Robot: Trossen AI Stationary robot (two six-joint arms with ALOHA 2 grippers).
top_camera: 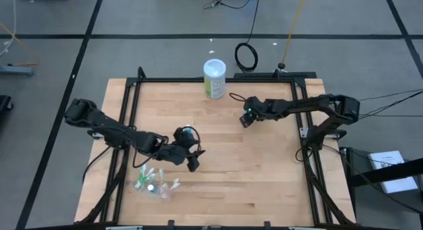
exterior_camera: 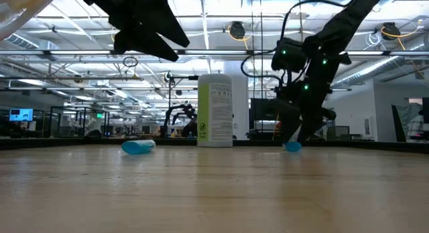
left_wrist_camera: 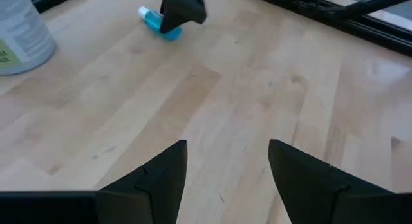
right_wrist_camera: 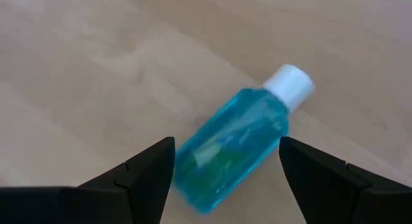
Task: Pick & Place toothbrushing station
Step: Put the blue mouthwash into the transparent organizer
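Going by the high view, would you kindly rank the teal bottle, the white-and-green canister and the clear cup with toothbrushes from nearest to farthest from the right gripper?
1. The teal bottle lies on its side right under the open right gripper, between its fingers.
2. The white-and-green canister stands upright at the table's far edge.
3. The clear cup with toothbrushes sits at the near left, by the left gripper.

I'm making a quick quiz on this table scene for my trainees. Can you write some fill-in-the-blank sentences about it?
1. The teal bottle between the right gripper's open fingers has a ___ cap.
2. That bottle is lying on its ___.
3. The tall white-and-green canister stands ___ on the table.
4. The left gripper, open, holds ___.

Missing words: white; side; upright; nothing
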